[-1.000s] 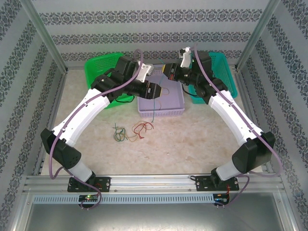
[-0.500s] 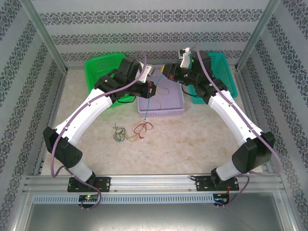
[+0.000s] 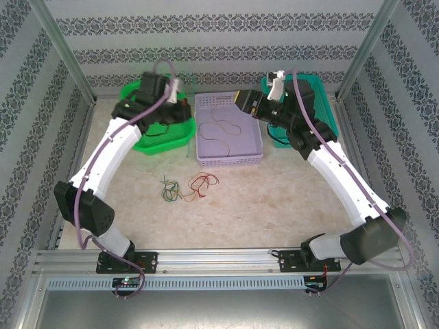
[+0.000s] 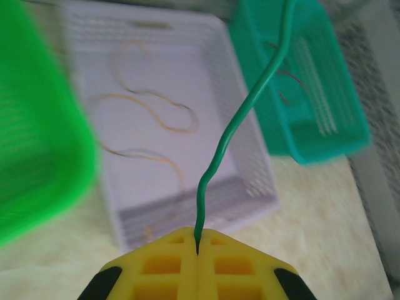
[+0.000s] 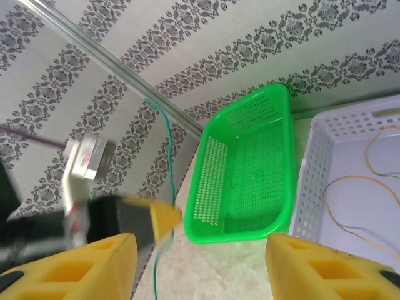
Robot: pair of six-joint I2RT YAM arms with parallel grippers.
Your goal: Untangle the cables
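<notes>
On the marbled tabletop (image 3: 274, 205), at its far left corner, the left gripper (image 4: 197, 247) has moved from the lilac plastic tray (image 3: 230, 160) to above the bright green mesh basket (image 3: 159, 142). It is shut tight on a thin green wire (image 4: 240, 119). The right gripper (image 5: 200, 250) has just let go; its jaws stand apart and empty. One strand seems freed. The small multicoloured tangle of cables (image 3: 188, 186) waits left of the tabletop's middle.

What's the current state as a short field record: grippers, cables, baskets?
left gripper: shut on green cable
right gripper: open, holding nothing
lavender basket: yellow cables inside
tangle: red and green strands on table, in front of lavender basket
green basket: left of lavender basket
teal basket: right of lavender basket
</notes>
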